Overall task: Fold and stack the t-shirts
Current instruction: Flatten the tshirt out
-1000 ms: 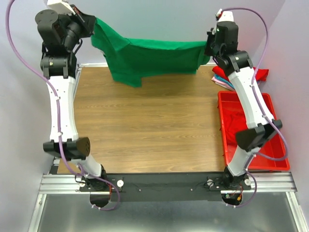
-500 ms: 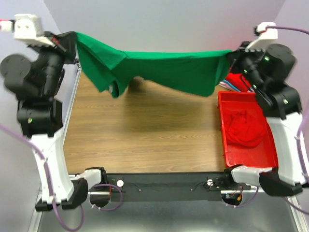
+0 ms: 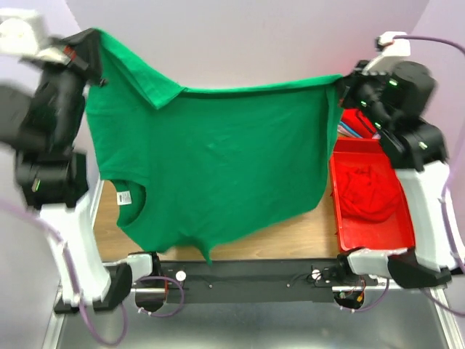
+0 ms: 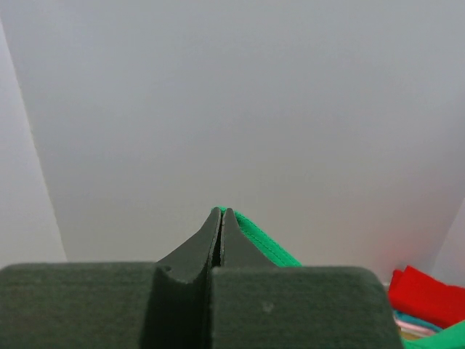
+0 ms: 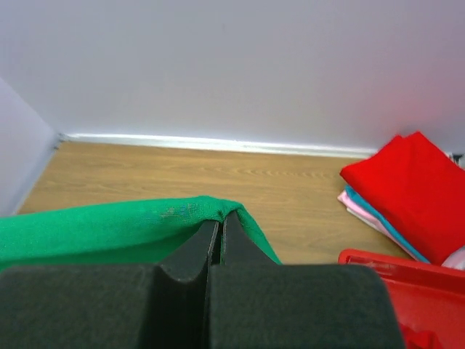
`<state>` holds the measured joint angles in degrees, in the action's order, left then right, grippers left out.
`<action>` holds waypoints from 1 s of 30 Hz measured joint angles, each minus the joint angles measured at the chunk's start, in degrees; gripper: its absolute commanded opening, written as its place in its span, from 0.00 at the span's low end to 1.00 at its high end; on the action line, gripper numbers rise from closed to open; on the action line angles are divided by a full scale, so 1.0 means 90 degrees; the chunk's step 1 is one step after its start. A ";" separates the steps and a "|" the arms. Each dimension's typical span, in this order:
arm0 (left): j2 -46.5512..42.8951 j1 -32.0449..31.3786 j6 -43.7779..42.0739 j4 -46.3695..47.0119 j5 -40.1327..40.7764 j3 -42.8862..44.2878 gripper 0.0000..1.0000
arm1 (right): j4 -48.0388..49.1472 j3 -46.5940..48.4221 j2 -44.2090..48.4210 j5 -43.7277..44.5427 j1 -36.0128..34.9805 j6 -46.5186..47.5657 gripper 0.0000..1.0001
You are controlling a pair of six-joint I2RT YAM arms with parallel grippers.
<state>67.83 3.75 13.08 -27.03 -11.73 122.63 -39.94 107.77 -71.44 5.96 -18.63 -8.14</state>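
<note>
A bright green t-shirt (image 3: 218, 167) hangs spread out high above the table, stretched between both grippers, its white neck label (image 3: 124, 198) at the lower left. My left gripper (image 3: 93, 45) is shut on its upper left corner; the green hem (image 4: 254, 236) shows beside its fingertips. My right gripper (image 3: 341, 83) is shut on the upper right corner (image 5: 189, 214). A folded stack of red, blue and pink shirts (image 5: 403, 196) lies at the back right of the table. A crumpled red shirt (image 3: 367, 193) lies in the red bin.
The red plastic bin (image 3: 396, 234) stands along the right side of the wooden table (image 5: 240, 182). Grey walls close the back and sides. The hanging shirt hides most of the table in the top view.
Both arms have lifted and pulled apart, and the green shirt has swung toward the near side, unfurling from a bunched band into a full hanging sheet.
</note>
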 measured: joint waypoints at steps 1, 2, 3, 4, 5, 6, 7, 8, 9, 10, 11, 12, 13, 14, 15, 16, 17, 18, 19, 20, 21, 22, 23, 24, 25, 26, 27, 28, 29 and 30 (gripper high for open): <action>0.0187 0.0000 0.0000 0.0097 -0.0041 -0.0141 0.00 | 0.0051 -0.0066 -0.0219 0.0107 0.0000 0.0005 0.01; 0.0355 0.0000 -0.0002 0.0182 -0.0070 -0.0221 0.00 | 0.0129 -0.0180 -0.0420 0.0211 0.0000 0.0017 0.01; 0.0695 0.0000 -0.0015 0.0296 -0.0092 -0.0306 0.00 | 0.0206 -0.0248 -0.0578 0.0279 0.0000 0.0041 0.01; 0.1124 -0.0002 -0.0027 0.0403 -0.0114 -0.0325 0.00 | 0.0393 -0.0406 -0.0908 0.0330 0.0034 0.0080 0.01; 0.1676 0.0000 -0.0044 0.0556 -0.0121 -0.0272 0.00 | 0.0600 -0.0549 -0.1209 0.0384 0.0068 0.0114 0.01; 0.2023 0.0000 -0.0051 0.0593 -0.0138 -0.0175 0.00 | 0.0736 -0.0631 -0.1515 0.0384 0.0114 0.0126 0.01; 0.2705 -0.0002 -0.0075 0.0704 -0.0160 0.0027 0.02 | 0.0867 -0.0673 -0.1870 0.0374 0.0202 0.0124 0.01; 0.3254 0.0000 -0.0085 0.0770 -0.0160 0.0221 0.11 | 0.1166 -0.0675 -0.2433 0.0355 0.0323 0.0087 0.01; 0.4080 0.0000 -0.0092 0.0784 -0.0163 0.0593 0.25 | 0.1294 -0.0634 -0.2958 0.0335 0.0444 0.0049 0.07; 0.4758 -0.0002 -0.0063 0.0797 -0.0172 0.0877 0.49 | 0.1392 -0.0469 -0.3531 0.0299 0.0561 -0.0015 0.38; 0.5413 -0.0002 -0.0027 0.0804 -0.0151 0.1168 0.61 | 0.1542 -0.0342 -0.3990 0.0274 0.0661 -0.0073 0.55; 0.6125 -0.0002 0.0029 0.0765 -0.0080 0.1515 0.74 | 0.1532 -0.0046 -0.4639 0.0255 0.0767 -0.0117 0.76; 0.6788 -0.0002 0.0039 0.0750 -0.0012 0.1702 0.76 | 0.1603 0.0219 -0.5289 0.0240 0.0848 -0.0185 0.82; 0.7191 -0.0002 0.0080 0.0726 0.0063 0.1744 0.76 | 0.1564 0.0508 -0.5773 0.0238 0.0920 -0.0223 0.86; 0.7458 -0.0002 0.0129 0.0673 0.0124 0.1693 0.77 | 0.1581 0.0743 -0.6159 0.0253 0.0971 -0.0277 0.89; 0.7650 -0.0002 0.0155 0.0636 0.0185 0.1579 0.77 | 0.1576 0.0925 -0.6506 0.0277 0.1020 -0.0347 0.91; 0.7711 0.0000 0.0185 0.0585 0.0214 0.1452 0.77 | 0.1547 0.1018 -0.6669 0.0311 0.1044 -0.0391 0.92; 0.7730 -0.0002 0.0206 0.0537 0.0250 0.1222 0.77 | 0.1528 0.1042 -0.6761 0.0316 0.1059 -0.0418 0.93; 0.7630 -0.0010 0.0219 0.0590 0.0255 0.0937 0.77 | 0.1464 0.1042 -0.6781 0.0328 0.1073 -0.0444 0.95; 0.7446 -0.0017 0.0221 0.0646 0.0255 0.0607 0.77 | 0.1438 0.1044 -0.6759 0.0350 0.1071 -0.0454 0.96; 0.7305 -0.0024 0.0216 0.0680 0.0257 0.0364 0.77 | 0.1467 0.1035 -0.6683 0.0367 0.1071 -0.0454 0.96; 0.6914 -0.0041 0.0216 0.0799 0.0255 -0.0175 0.77 | 0.1481 0.0996 -0.6581 0.0381 0.1066 -0.0447 0.99; 0.6698 -0.0053 0.0214 0.0843 0.0253 -0.0427 0.77 | 0.1511 0.0930 -0.6475 0.0384 0.1066 -0.0442 0.99; 0.6271 -0.0087 0.0209 0.0952 0.0240 -0.0920 0.77 | 0.1528 0.0806 -0.6309 0.0379 0.1066 -0.0425 0.99; 0.6018 -0.0112 0.0204 0.0986 0.0233 -0.1161 0.77 | 0.1528 0.0641 -0.6052 0.0379 0.1066 -0.0425 0.99; 0.5797 -0.0146 0.0202 0.1042 0.0231 -0.1362 0.77 | 0.1598 0.0464 -0.5858 0.0374 0.1064 -0.0430 0.99; 0.5501 -0.0199 0.0199 0.1166 0.0226 -0.1649 0.77 | 0.1671 0.0214 -0.5642 0.0350 0.1061 -0.0437 0.99; 0.5236 -0.0257 0.0204 0.1282 0.0216 -0.1936 0.77 | 0.1673 -0.0102 -0.5338 0.0311 0.1054 -0.0457 0.99; 0.5013 -0.0321 0.0209 0.1370 0.0194 -0.2217 0.77 | 0.1668 -0.0393 -0.5090 0.0255 0.1047 -0.0483 0.99; 0.4838 -0.0386 0.0221 0.1416 0.0185 -0.2441 0.77 | 0.1671 -0.0559 -0.4949 0.0214 0.1035 -0.0498 0.99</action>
<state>111.37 0.27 15.07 -14.28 -10.07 100.66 -24.91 102.74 -115.98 7.88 -9.32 -12.62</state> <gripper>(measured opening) 0.765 0.991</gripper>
